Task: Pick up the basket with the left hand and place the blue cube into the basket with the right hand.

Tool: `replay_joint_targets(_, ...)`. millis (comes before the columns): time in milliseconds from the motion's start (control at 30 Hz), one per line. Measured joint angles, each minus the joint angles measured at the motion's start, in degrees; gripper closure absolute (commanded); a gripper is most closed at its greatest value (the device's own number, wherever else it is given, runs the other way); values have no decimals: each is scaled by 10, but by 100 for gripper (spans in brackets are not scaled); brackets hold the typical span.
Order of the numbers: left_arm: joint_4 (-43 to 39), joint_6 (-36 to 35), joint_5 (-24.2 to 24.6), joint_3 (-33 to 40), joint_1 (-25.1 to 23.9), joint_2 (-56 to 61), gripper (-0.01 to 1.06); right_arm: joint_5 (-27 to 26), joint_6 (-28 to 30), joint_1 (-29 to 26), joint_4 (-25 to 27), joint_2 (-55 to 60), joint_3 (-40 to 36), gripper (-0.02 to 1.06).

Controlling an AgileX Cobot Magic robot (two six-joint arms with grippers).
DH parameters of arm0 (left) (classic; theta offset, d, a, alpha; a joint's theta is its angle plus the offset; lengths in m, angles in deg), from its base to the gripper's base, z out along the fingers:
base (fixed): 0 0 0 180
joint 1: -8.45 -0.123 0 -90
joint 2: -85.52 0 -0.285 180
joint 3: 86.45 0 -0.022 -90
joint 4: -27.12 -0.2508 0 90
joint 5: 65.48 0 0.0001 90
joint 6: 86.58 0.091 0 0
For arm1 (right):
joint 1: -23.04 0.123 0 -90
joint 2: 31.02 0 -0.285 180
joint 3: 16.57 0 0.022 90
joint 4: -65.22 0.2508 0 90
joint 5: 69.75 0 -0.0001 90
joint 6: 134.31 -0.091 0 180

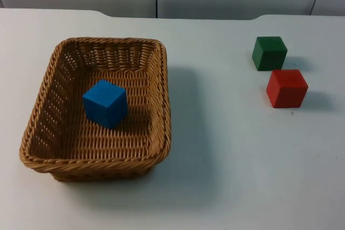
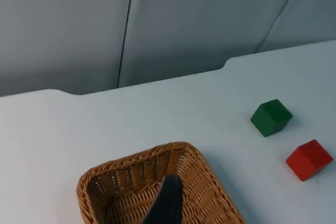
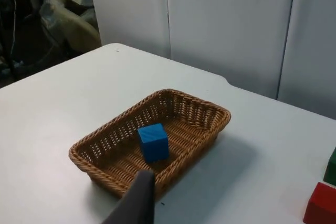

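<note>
Sitting on the table (image 1: 215,187) at left in the top view, basket (image 1: 156,106) holds the bright blue cube (image 1: 105,103) mid-floor, clear of the woven walls. Open table all round; green cube (image 1: 269,53) and red cube (image 1: 287,88) upper right, just apart. Grip state of left gripper (image 2: 167,203) and right gripper (image 3: 137,200): can't tell.

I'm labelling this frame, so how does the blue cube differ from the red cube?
The blue cube lies inside the wicker basket on its woven floor; the red cube sits on the bare white table. The blue cube is alone in the basket; the red cube stands close beside a green cube. They differ in colour. Both look like plain solid blocks of similar size.
</note>
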Motion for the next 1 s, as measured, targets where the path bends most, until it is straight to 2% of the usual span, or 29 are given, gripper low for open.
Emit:
replay_joint_targets(100,-56,-48,19,19,0,87,24,15,11,0,-3,0,0,1)
replay_joint_targets(200,-76,-70,23,52,0,147,24,29,20,0,5,0,0,1)
replay_joint_targets(333,-117,-122,31,144,0,280,24,53,82,0,84,0,0,1)
replay_joint_targets(400,-138,-146,36,165,0,315,24,64,101,0,102,0,0,1)
replay_joint_targets(500,-230,-235,75,201,0,412,24,106,144,0,144,0,0,1)
replay_joint_targets(533,-230,-235,75,201,0,412,24,106,144,0,144,0,0,1)
replay_joint_targets(567,-277,-274,102,207,0,458,24,125,162,0,163,0,0,1)
replay_joint_targets(667,-358,-343,149,207,0,532,24,138,192,1,195,-13,0,1)
replay_joint_targets(833,-398,-368,181,212,0,583,24,155,203,1,216,-45,0,1)
replay_joint_targets(1000,-412,-387,203,253,0,614,24,208,198,1,221,-76,0,1)
